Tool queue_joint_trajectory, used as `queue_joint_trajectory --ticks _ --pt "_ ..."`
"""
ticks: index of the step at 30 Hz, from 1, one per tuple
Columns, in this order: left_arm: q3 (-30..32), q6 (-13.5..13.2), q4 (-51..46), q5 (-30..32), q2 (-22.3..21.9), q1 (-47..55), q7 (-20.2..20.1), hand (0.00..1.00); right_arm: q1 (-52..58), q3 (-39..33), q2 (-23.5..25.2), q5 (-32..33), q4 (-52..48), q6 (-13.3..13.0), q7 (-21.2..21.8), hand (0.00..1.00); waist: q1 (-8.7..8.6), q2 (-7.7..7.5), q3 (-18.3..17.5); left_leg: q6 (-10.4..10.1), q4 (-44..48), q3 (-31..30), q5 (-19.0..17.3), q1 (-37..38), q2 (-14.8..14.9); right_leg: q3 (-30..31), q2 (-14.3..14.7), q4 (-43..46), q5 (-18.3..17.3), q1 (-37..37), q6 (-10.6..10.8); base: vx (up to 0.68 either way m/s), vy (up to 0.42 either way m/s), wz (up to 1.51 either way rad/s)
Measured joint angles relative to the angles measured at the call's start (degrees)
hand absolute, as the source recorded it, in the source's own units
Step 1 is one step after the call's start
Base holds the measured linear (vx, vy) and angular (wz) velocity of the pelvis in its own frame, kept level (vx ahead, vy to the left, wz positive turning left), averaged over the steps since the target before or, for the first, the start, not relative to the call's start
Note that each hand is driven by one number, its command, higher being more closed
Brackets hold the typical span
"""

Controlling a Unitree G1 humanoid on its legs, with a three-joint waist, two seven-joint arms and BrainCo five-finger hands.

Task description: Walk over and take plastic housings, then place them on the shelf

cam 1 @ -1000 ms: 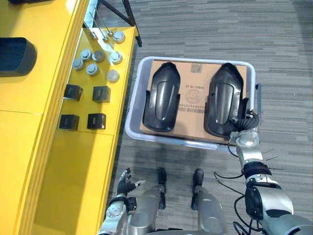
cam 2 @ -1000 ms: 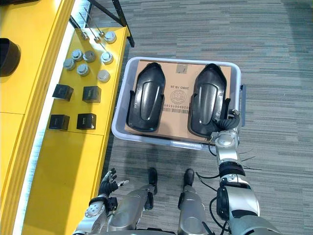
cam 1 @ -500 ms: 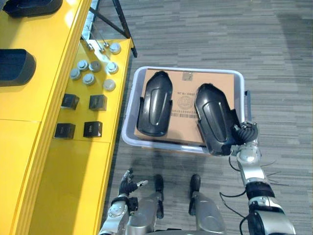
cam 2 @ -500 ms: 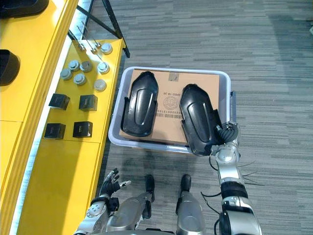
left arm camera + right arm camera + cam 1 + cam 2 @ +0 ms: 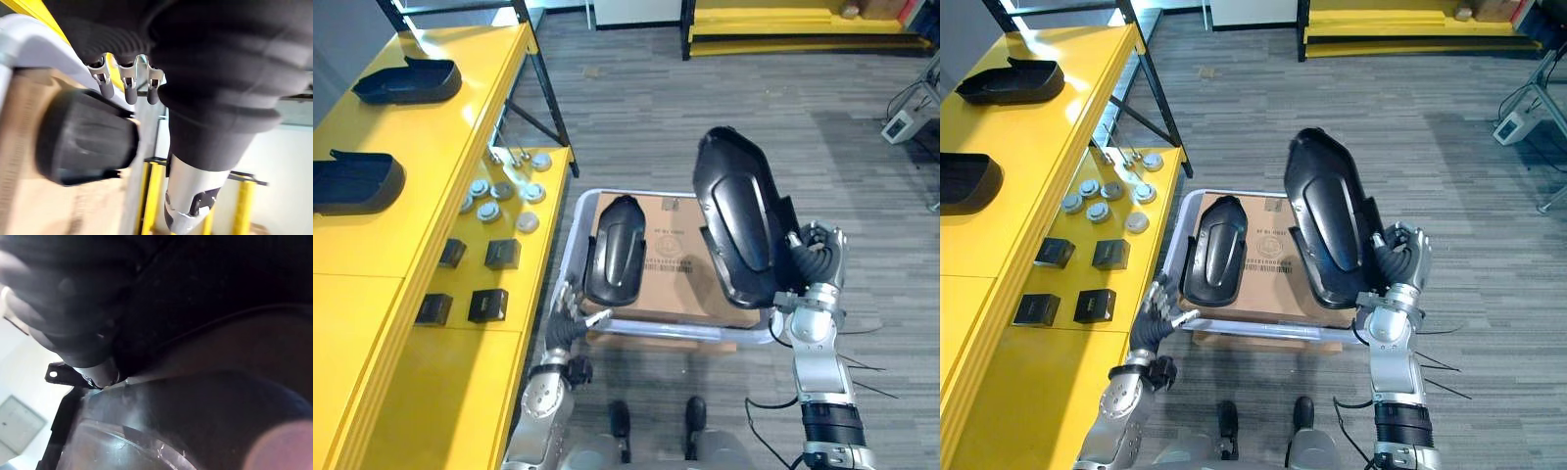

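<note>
**One housing up and clear of the bin, one left to fetch**

The right hand [image 5: 813, 257], fingers curled round the right edge of the raised housing [image 5: 739, 230], holds it upright at centre right, high above the bin [image 5: 675, 333]. That height probably lets it clear the rim on the way to the yellow shelf [image 5: 372, 264] on the left, where two housings [image 5: 408, 81] already lie at upper left. The second housing [image 5: 612, 250] lies flat on the cardboard sheet [image 5: 671, 245] inside the bin. The left hand [image 5: 566, 318] hovers by the bin's near-left corner, fingers loose and apart, holding nothing.
</note>
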Motion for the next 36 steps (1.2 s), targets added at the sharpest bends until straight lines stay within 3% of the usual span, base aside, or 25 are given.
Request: queue_joint_trajectory --ticks 5,14,21,28,36 --pt "-2.7 -0.6 -10.2 0.1 -1.4 -5.4 3.3 0.0 0.1 5.5 2.3 -4.8 -6.8 -0.4 0.0 1.0 -0.01 -0.04 -1.6 0.0 -0.4 -0.1 0.0 1.7 0.0 -0.3 0.0 -0.4 0.0 1.8 0.0 0.01 0.001 0.02" --pt "-11.3 -0.5 -9.7 1.3 -2.7 -9.1 6.6 0.0 0.9 16.8 5.8 -7.5 -9.3 -1.1 0.4 1.0 -0.06 0.05 -4.0 0.0 -1.7 0.8 0.0 3.3 0.1 0.5 0.2 -0.4 0.0 2.6 0.0 -0.03 -0.003 -0.05" --pt "-13.7 1.1 -4.8 1.4 -2.9 -11.2 9.0 0.0 1.5 17.7 6.2 -8.0 -9.3 -1.0 -0.3 1.0 -0.04 -0.11 -7.0 0.0 -1.7 1.4 0.0 3.6 0.1 1.1 0.2 -0.9 0.0 2.7 0.1 0.01 -0.001 -0.04" --pt "-15.5 1.5 -2.5 1.4 -2.0 -14.0 11.6 0.0 1.5 19.6 5.3 -7.9 -10.1 0.3 -2.5 1.0 -0.08 -0.15 -7.5 0.0 -1.7 2.2 0.0 3.9 0.2 1.7 0.1 -0.9 0.1 2.7 0.1 -0.01 -0.002 -0.04" --pt "-18.4 1.6 -0.3 1.4 -0.7 -14.9 15.0 0.0 1.5 21.9 1.5 -7.9 -11.1 1.3 -3.0 1.0 -0.08 -0.18 -8.3 -0.1 -1.5 2.6 0.0 3.9 0.3 2.1 0.2 -1.0 0.2 2.7 0.1 -0.02 -0.005 -0.01"
